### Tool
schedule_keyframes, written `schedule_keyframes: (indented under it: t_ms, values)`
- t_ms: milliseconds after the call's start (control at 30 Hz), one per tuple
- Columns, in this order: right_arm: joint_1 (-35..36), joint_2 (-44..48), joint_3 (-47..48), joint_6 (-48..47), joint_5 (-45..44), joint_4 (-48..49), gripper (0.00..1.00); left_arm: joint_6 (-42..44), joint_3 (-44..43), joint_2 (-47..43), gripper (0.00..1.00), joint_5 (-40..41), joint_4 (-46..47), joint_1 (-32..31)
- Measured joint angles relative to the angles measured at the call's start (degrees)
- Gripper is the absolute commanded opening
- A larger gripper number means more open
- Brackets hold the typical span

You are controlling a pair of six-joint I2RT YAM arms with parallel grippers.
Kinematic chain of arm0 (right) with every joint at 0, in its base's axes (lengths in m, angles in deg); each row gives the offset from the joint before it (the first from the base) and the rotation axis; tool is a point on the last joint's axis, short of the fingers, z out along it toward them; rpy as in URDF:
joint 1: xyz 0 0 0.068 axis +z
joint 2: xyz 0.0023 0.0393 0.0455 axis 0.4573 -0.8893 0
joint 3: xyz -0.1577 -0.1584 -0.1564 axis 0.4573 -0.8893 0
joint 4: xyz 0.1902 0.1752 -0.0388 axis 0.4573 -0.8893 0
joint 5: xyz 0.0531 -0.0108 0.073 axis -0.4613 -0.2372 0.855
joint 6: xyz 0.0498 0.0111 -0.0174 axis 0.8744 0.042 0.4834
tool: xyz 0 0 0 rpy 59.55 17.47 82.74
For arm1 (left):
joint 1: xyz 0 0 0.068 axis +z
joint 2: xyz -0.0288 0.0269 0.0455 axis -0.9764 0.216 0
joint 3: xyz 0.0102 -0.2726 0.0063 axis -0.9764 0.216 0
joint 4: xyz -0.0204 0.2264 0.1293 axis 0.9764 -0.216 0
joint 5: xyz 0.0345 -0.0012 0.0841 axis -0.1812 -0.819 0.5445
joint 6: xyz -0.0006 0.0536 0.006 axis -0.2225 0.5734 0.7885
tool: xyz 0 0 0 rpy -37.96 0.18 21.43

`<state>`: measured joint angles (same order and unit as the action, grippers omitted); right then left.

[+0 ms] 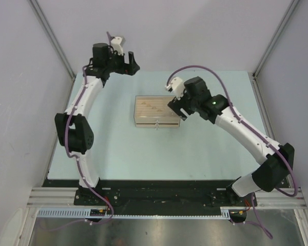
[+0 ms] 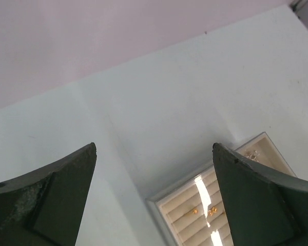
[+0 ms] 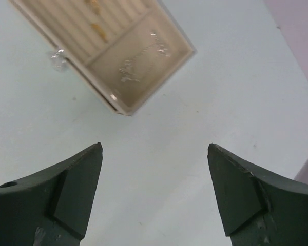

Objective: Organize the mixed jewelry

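Beige tray (image 1: 167, 123) — middle of the table (image 1: 205, 154). Gold rings (image 2: 213, 210): seated in its ribbed slots. Silvery chain pieces (image 3: 131, 72): in its flat end compartment. My left jaws and right jaws: both apart, empty — sorting, I judge, nearly complete.

Spread left hand (image 2: 154, 148) over pale table (image 2: 143, 102), gold rings (image 2: 211, 210) in slotted tray (image 2: 177, 205)
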<state>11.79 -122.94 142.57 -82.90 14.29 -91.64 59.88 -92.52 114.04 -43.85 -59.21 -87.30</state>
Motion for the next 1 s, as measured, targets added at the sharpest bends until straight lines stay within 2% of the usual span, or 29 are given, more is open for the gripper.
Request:
schedule_keyframes:
  t_ms: [267,367,633,833,1000]
  values:
    - [-12.5,6.4,0.0,5.4,1.3,1.3,1.00,0.6,14.3,-16.6,1.00,0.0,3.6,4.5]
    - [-19.4,7.1,0.0,8.1,3.8,2.3,1.00,0.7,21.0,-21.9,1.00,0.0,4.3,5.1]
    - [-39.1,7.1,0.0,16.3,17.8,3.3,1.00,3.8,32.9,-35.7,1.00,3.7,4.7,5.8]
    - [-41.7,7.4,0.0,18.7,21.1,4.0,1.00,5.3,40.8,-48.3,1.00,6.8,6.1,5.8]
    - [-41.7,8.6,0.0,19.8,22.6,5.1,1.00,5.6,44.2,-53.7,1.00,7.6,7.3,5.8]
